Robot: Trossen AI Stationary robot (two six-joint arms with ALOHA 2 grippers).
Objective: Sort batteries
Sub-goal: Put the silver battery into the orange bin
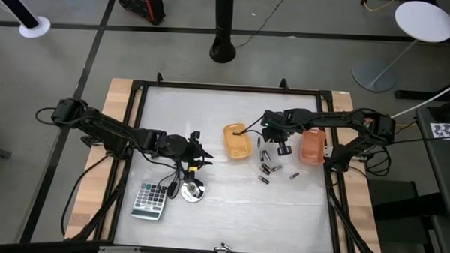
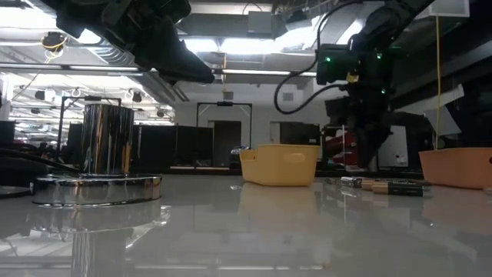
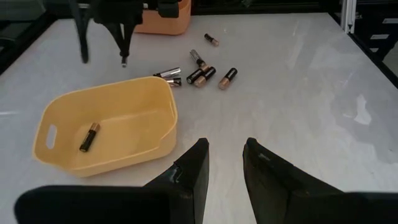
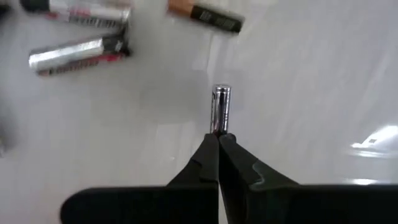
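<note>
One small silvery cylindrical battery (image 4: pixel 220 107) is clamped by its end between the tips of my right gripper (image 4: pixel 217 138), and its long axis runs straight on from my fingers, so it sticks out ahead of me like a pointer. In the high view my right gripper (image 1: pixel 283 147) hangs over the white table (image 1: pixel 229 209), between the yellow plastic bin (image 1: pixel 237 141) and the orange plastic bin (image 1: pixel 313 146), just above the loose batteries (image 1: pixel 271 166) scattered on the table between them. The coming move, I judge, turns on which bin this cell belongs to: the orange bin lies close on my own arm's side, the yellow bin just the other way, both about equally near. One dark, copper-ended battery (image 3: pixel 89 136) already lies in the yellow bin (image 3: pixel 106 127). My left gripper (image 3: pixel 224 163) waits with its fingers apart, pointing at that yellow bin from the near side, beside the grey calculator (image 1: pixel 149 200) and the shiny round metal disc (image 1: pixel 192 191). My right arm is far nearer to the loose cells.
</note>
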